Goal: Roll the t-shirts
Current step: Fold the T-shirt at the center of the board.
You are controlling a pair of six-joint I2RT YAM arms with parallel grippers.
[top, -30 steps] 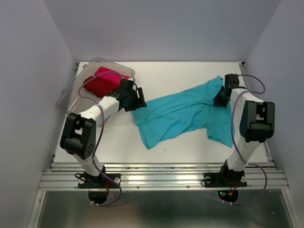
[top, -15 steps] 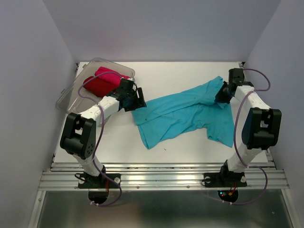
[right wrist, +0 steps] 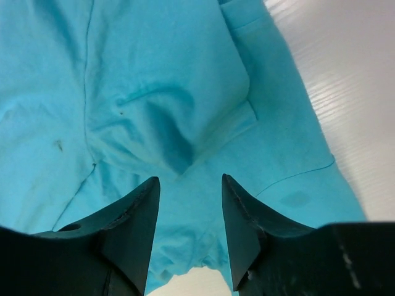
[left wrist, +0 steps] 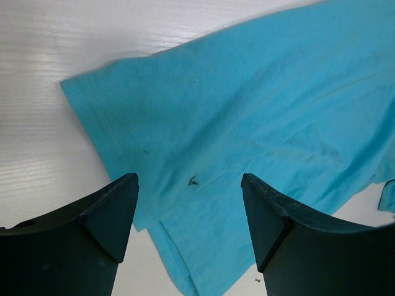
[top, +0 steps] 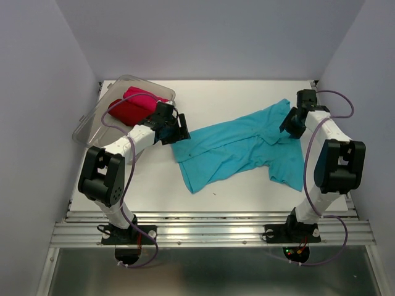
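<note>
A turquoise-blue t-shirt (top: 241, 151) lies spread and creased across the white table. My left gripper (top: 180, 132) hovers open over its left edge; in the left wrist view the fingers (left wrist: 114, 206) straddle the cloth (left wrist: 247, 111) with nothing between them, gripper (left wrist: 188, 180). My right gripper (top: 289, 128) is at the shirt's far right part. Seen from the right wrist, it (right wrist: 189, 179) stands open just above a fold of the cloth (right wrist: 160, 92), gripping nothing. A dark red t-shirt (top: 129, 111) and a bright pink t-shirt (top: 141, 94) lie bunched in the tub.
A clear plastic tub (top: 92, 120) sits tilted at the back left corner of the table (top: 234, 197), close behind my left forearm. Grey walls enclose the table on three sides. A metal rail (top: 210, 231) runs along the near edge.
My right gripper has opened and let go of the turquoise shirt's far right part, after its arm swung a little to the right. The left arm has not moved.
</note>
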